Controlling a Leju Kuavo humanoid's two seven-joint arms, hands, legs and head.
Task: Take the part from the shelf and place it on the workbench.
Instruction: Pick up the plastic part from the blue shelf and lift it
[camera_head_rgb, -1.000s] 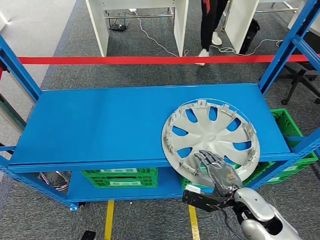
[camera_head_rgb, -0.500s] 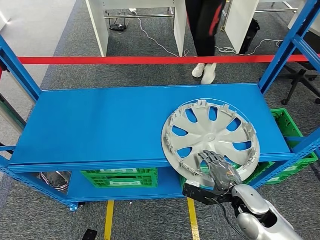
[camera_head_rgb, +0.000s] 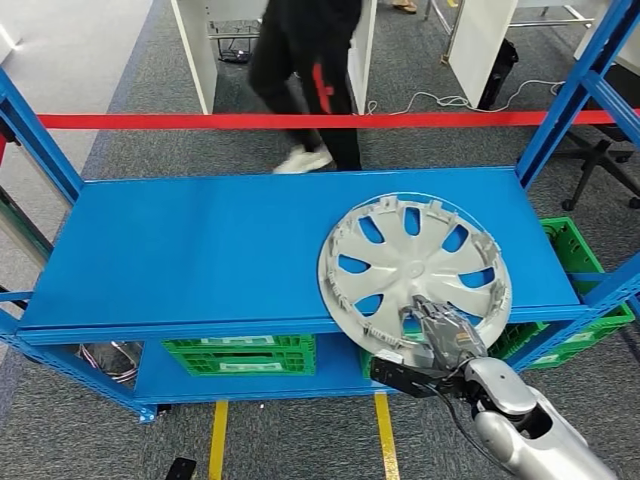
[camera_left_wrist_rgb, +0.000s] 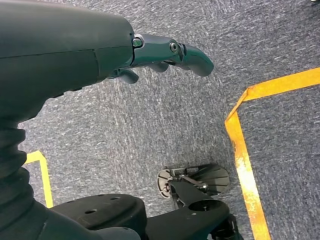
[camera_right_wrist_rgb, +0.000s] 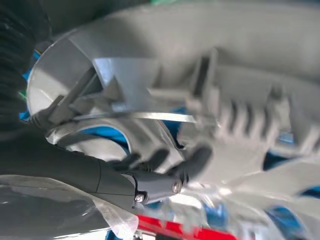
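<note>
Hubcap (camera_head_rgb: 411, 270), one silver wheel cover, lies at the right front of the blue shelf (camera_head_rgb: 189, 250), its near rim jutting over the front edge. The robot's right hand (camera_head_rgb: 445, 335) grips that overhanging rim, fingers (camera_right_wrist_rgb: 188, 162) lying over the upper face of the spokes. The left hand (camera_left_wrist_rgb: 158, 52) hangs over grey carpet, fingers bent and holding nothing. Two green crates (camera_head_rgb: 240, 354) sit on the level below. One person (camera_head_rgb: 313, 60) in dark clothes strides past behind a red tape (camera_head_rgb: 151, 121).
</note>
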